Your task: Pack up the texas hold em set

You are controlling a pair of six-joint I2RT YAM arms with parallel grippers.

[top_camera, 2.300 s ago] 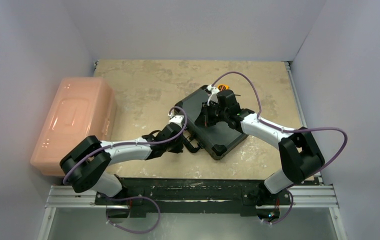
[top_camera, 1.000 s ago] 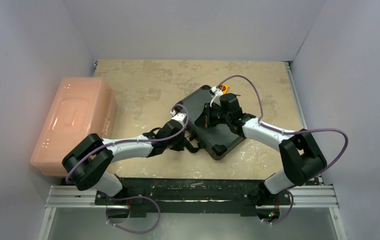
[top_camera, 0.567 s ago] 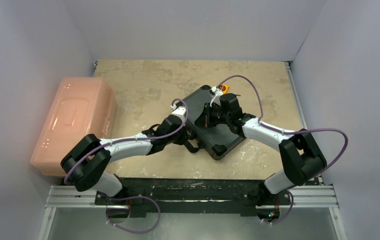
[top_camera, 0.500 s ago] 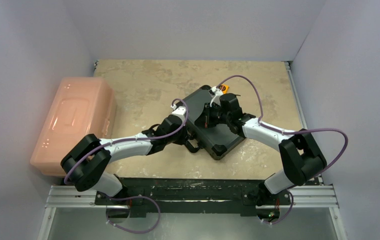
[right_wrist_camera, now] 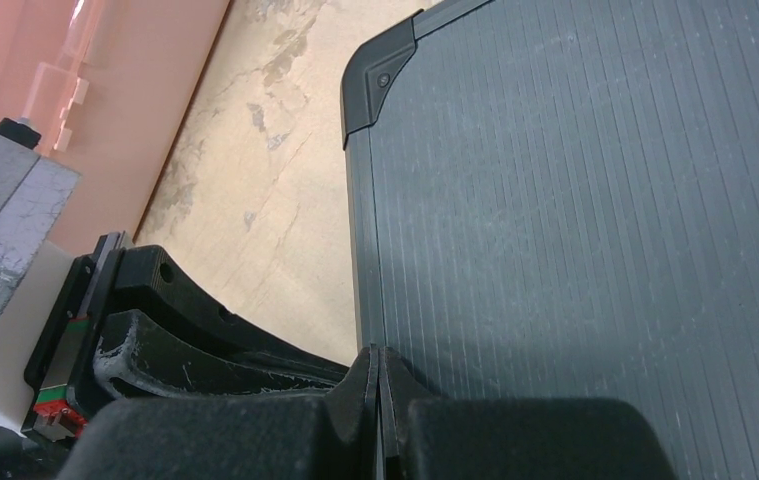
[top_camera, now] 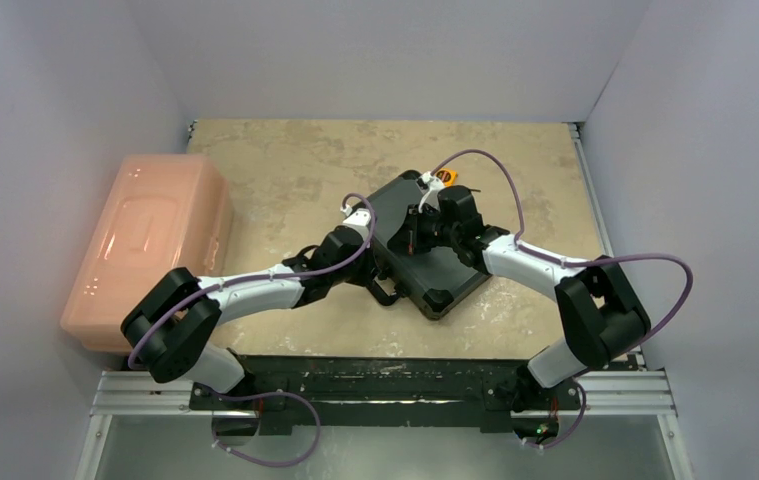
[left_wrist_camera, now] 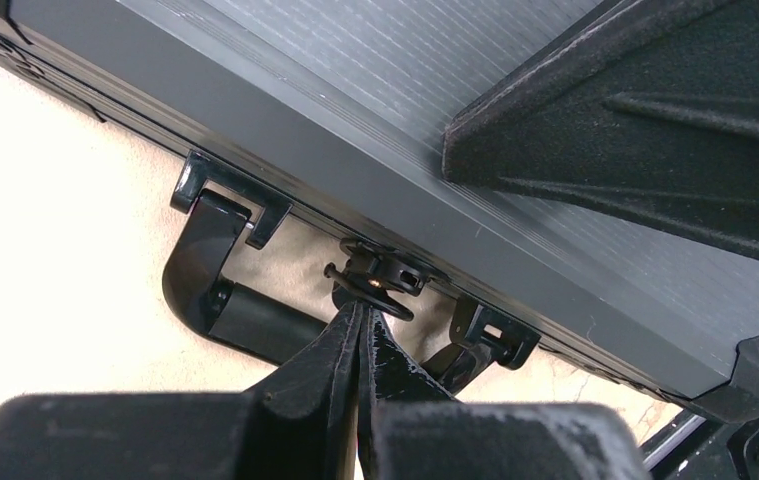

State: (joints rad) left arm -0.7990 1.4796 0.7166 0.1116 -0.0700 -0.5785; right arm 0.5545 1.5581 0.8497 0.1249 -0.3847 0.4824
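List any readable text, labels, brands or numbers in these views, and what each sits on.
No readable text in any view.
black case: plain ribbed lid, no label or brand showing.
pink bin: no print visible.
orange object behind the case: mostly hidden, any marking too small to read.

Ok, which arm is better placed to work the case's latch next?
Left arm, probably. Its shut jaws have their tips at the latch, beside the handle on the case front edge. The right arm has shut jaws on the lid, away from that edge.
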